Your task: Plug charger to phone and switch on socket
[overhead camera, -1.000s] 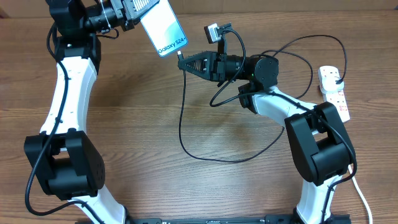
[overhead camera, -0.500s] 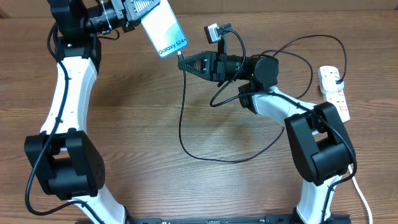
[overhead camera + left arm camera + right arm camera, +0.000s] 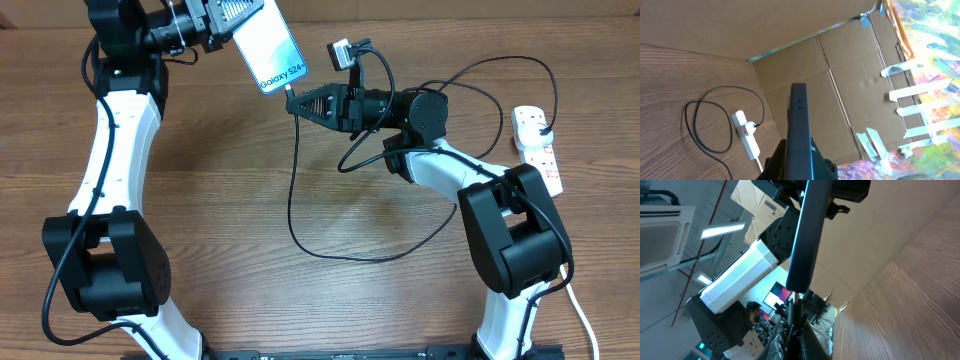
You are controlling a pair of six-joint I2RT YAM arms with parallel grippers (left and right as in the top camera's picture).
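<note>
A wood-grain desk [image 3: 220, 180] is backed by cardboard walls [image 3: 840, 90]. One phone [image 3: 268, 50] is clamped in the left gripper [image 3: 235, 14] above the far edge. One charger [image 3: 290, 205] is pinched at its tip by the right gripper [image 3: 295, 101]. One socket [image 3: 538, 150] is laid at the right edge.

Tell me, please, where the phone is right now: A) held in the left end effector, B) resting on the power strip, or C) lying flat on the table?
A: the phone is clamped in the shut left end effector, raised in the air.
</note>
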